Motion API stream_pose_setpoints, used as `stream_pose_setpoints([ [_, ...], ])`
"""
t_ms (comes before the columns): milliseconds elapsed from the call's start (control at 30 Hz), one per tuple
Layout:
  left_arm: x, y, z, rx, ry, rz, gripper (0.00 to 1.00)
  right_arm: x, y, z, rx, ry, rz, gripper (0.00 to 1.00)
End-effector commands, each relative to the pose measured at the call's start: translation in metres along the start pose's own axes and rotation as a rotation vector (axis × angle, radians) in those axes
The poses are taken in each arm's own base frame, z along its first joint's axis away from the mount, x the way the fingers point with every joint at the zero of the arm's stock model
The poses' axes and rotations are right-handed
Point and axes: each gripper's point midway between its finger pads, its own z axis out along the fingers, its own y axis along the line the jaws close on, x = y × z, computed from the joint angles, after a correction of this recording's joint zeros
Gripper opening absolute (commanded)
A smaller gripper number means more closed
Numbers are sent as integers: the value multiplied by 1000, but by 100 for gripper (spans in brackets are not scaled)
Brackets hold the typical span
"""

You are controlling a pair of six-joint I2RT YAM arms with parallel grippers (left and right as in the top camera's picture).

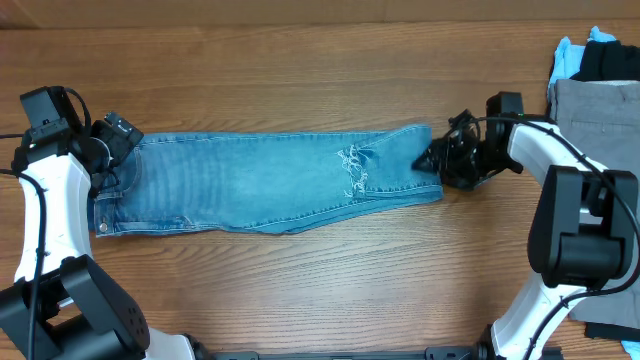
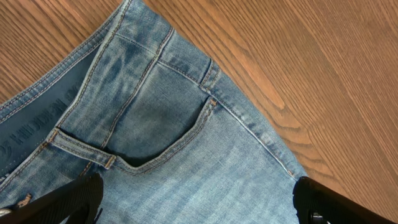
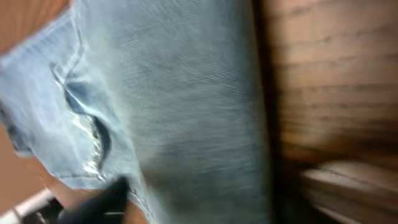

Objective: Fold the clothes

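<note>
The light-blue denim jeans [image 1: 260, 180] lie flat across the middle of the table, waist to the left, with a frayed rip [image 1: 353, 170] right of centre. My left gripper [image 1: 115, 150] is over the waist end. It is open, with both fingers spread wide above the front pocket [image 2: 161, 134], and its jaws [image 2: 196, 193] are empty. My right gripper [image 1: 432, 160] is at the jeans' right end and is closing on the denim [image 3: 180, 93]. The right wrist view is blurred, with cloth filling the space at the jaws [image 3: 186, 199].
Folded grey trousers [image 1: 600, 110] lie at the right edge of the wooden table [image 1: 300, 60]. A black garment [image 1: 612, 60] and a sky-blue garment [image 1: 568, 55] lie just behind them. More grey cloth shows at the bottom right corner [image 1: 615, 330].
</note>
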Motion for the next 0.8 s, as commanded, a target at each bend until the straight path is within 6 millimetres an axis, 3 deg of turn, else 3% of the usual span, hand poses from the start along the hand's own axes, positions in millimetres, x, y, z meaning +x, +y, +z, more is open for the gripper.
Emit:
stream_pose_setpoints([
  [0,-3,-2,0,7,-4,12,100,-1,4,6,-14,-2,48,43],
  [100,-2,-2,0,6,-3,12,100,-4,6,11,5,-16,53,21],
  [200,-2,-2,0,6,-3,12,100,-8,-7,11,90,-39,132,4],
  [400,-3,-2,0,7,-4,12,100,-17,-33,-6,241,-111,236,4],
  [567,-3,-2,0,6,-4,12,100,-31,-57,-63,469,-233,281,4],
  [767,-3,-2,0,7,-6,12,100,-43,-52,-134,648,-353,280,4],
])
